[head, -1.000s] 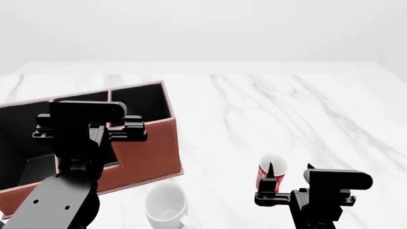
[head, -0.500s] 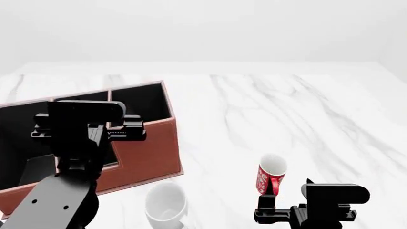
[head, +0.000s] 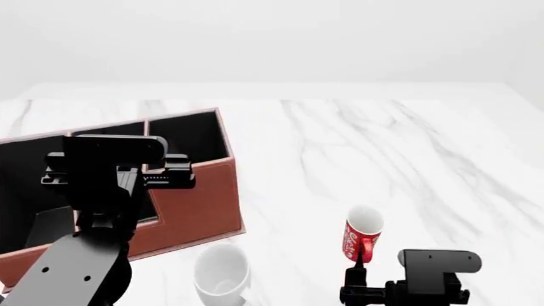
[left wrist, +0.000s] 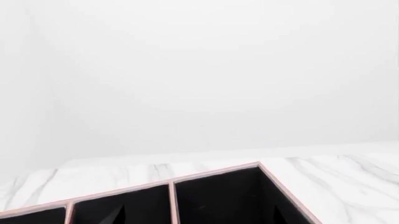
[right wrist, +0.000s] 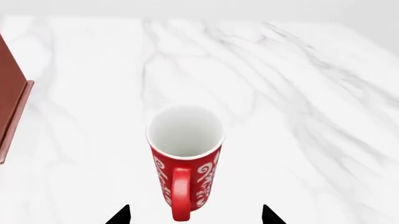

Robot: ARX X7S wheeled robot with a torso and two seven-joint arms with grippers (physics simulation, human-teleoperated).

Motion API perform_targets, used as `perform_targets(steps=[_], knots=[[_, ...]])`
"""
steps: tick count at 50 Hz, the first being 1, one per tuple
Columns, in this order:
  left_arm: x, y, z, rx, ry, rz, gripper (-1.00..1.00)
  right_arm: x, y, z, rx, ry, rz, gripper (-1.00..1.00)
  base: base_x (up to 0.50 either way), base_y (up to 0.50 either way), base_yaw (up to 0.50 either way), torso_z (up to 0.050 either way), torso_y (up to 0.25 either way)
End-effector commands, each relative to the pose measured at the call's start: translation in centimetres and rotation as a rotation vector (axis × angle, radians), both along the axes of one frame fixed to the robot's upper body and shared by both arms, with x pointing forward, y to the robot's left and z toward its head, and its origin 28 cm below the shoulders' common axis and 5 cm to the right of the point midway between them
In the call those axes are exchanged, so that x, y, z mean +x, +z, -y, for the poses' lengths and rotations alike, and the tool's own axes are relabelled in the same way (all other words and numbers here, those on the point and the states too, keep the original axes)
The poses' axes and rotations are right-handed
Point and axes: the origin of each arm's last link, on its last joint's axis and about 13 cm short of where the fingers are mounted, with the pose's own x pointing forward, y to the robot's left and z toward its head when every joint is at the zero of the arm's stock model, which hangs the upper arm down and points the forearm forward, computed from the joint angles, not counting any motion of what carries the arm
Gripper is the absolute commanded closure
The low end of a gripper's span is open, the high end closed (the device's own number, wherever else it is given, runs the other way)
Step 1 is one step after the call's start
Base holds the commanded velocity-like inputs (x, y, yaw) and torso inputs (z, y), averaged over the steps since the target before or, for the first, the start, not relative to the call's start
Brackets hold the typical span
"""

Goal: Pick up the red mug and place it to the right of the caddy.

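Observation:
The red mug (head: 361,232) with white swirls stands upright on the marble table (head: 383,146), handle toward me. In the right wrist view the red mug (right wrist: 186,161) sits just beyond my open right gripper (right wrist: 194,218), whose two black fingertips (right wrist: 121,217) flank the handle without touching it. In the head view the right gripper (head: 357,284) is low, just in front of the mug. The reddish-brown caddy (head: 200,197) stands at the left; its black compartments show along the bottom of the left wrist view (left wrist: 212,196). My left arm hovers over the caddy; its jaws do not show.
A plain white mug (head: 221,273) stands in front of the caddy, left of the red mug. The caddy's corner (right wrist: 12,112) shows at one edge of the right wrist view. Bare marble lies between the caddy and the red mug.
My right arm has drawn back toward me and lower, away from the red mug, which now stands free of it. The left arm and the mugs have not moved.

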Motion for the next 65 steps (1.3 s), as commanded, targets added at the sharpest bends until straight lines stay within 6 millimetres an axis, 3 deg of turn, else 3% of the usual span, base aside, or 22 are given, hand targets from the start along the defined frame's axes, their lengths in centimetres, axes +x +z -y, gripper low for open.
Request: perform_targets(steps=[1,21,65], knots=[[0.0,0.0,0.0,0.001,-0.001,0.0,-1.0,0.2,-0.3,0.0,0.007,0.0,-0.039,-1.0,0.0,0.0,0.0,0.0,0.0],[0.1,0.0,-0.1,0.001,0.003,0.0,-1.0,2.8,-1.1,-0.2,0.025,0.007,-0.085,-1.0,0.0,0.0,0.0,0.0,0.0],[-0.1,-0.1,-0.1,0.002,0.002,-0.002,-1.0,5.1,-3.4,-0.2,0.024,0.012,-0.162,-1.0,0.0,0.0,0.0,0.0,0.0]])
